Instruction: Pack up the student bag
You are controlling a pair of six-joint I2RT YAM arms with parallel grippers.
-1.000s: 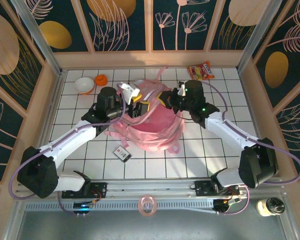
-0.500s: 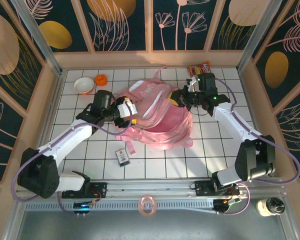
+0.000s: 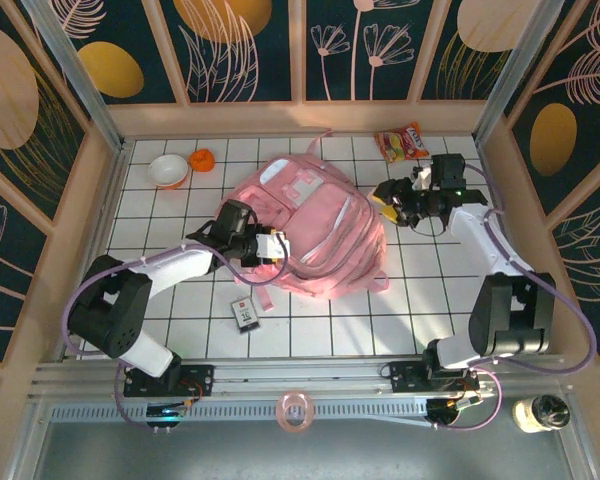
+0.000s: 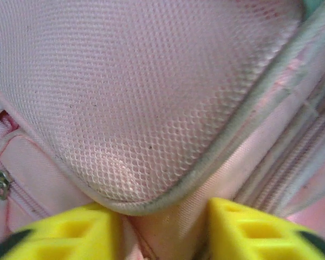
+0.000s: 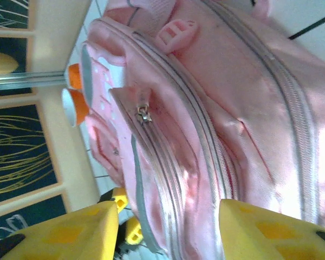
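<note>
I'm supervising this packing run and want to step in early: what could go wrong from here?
1. The left end effector presses into mesh on the student bag; closing there may pinch only loose fabric and drag the bag.
2. The right end effector stands open beside the bag, so nothing steadies that side.
3. The small dark box near a loose strap could get swept along.

I'm seeing pink mesh of the student bag (image 4: 141,92) pressing close. The yellow jaws of my left gripper (image 4: 161,230) are standing apart beneath it.
</note>
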